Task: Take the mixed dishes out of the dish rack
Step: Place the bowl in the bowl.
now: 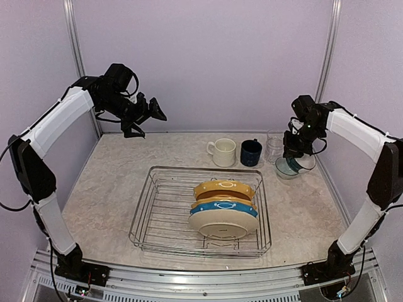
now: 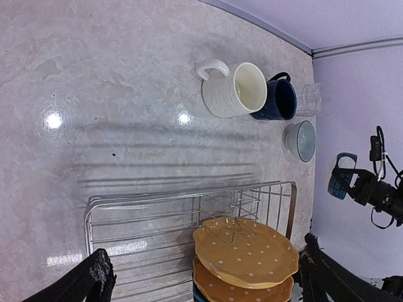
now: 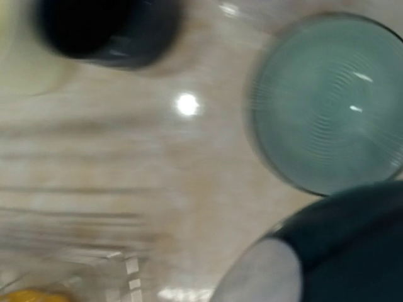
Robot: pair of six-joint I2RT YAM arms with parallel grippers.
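The silver wire dish rack (image 1: 165, 214) stands mid-table and also shows in the left wrist view (image 2: 145, 207). On its right side lie stacked plates: mustard yellow (image 1: 224, 187), blue-rimmed (image 1: 224, 207) and cream (image 1: 221, 224). The yellow dotted plates (image 2: 249, 251) show in the left wrist view. A cream mug (image 1: 222, 152), a navy mug (image 1: 250, 153), a clear tumbler (image 1: 274, 146) and a glass bowl (image 1: 286, 168) stand on the table behind the rack. My left gripper (image 1: 150, 115) is open and empty, high over the far left. My right gripper (image 1: 295, 156) hovers over the bowl (image 3: 327, 100), holding a teal-and-white one.
The marbled table (image 1: 107, 189) meets purple walls at the back and sides. In the left wrist view the mugs (image 2: 236, 89), tumbler (image 2: 313, 99) and bowl (image 2: 301, 139) line the far edge. The right wrist view is blurred, with the held bowl at the lower right.
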